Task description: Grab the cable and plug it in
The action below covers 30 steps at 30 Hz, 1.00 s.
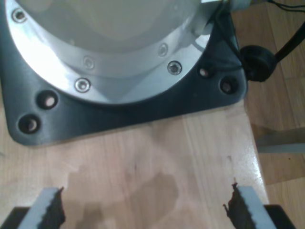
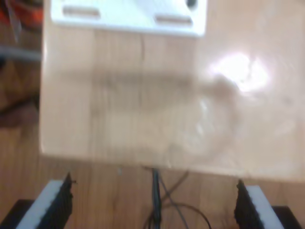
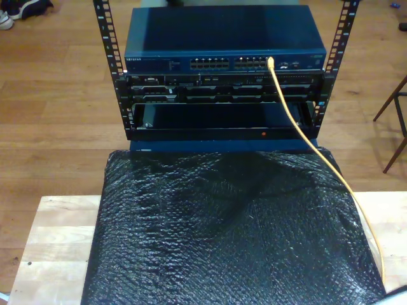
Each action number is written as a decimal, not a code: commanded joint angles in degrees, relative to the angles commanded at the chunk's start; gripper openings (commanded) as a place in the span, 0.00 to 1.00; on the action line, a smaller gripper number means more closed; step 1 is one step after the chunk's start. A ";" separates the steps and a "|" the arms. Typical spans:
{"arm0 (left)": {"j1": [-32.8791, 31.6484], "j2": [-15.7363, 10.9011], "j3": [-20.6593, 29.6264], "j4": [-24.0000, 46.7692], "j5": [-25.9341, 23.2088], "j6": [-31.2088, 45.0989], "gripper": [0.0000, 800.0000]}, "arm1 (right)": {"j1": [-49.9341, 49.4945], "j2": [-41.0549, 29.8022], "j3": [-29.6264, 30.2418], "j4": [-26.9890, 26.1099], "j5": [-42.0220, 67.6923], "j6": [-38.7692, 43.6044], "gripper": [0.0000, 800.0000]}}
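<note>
Thin yellow-orange network cable [image 3: 299, 127] sits plugged into the blue switch [image 3: 222, 44], far right in the exterior view; my first hand [image 1: 145, 210] and my second hand [image 2: 155, 205] gape wide, holding nothing, over the wooden table [image 1: 143, 162].

Exterior overhead (wrists close, tableward)

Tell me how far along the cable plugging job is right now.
It looks done: the thin yellow-orange network cable runs up from the black bubble-wrap mat into a port on the blue network switch. My first gripper and second gripper are open over bare wood, holding nothing. Nothing visibly remains.
</note>
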 joint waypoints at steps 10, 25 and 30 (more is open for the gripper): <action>0.00 0.00 0.00 0.00 0.00 0.00 1.00 | -0.62 1.76 8.26 0.00 -14.42 -0.88 1.00; 0.00 0.00 0.00 0.00 0.00 0.00 1.00 | -2.81 3.69 10.46 0.44 -19.25 -3.25 1.00; 0.00 0.00 0.00 0.00 0.00 0.00 1.00 | -2.81 3.52 10.55 0.35 -19.43 -3.25 1.00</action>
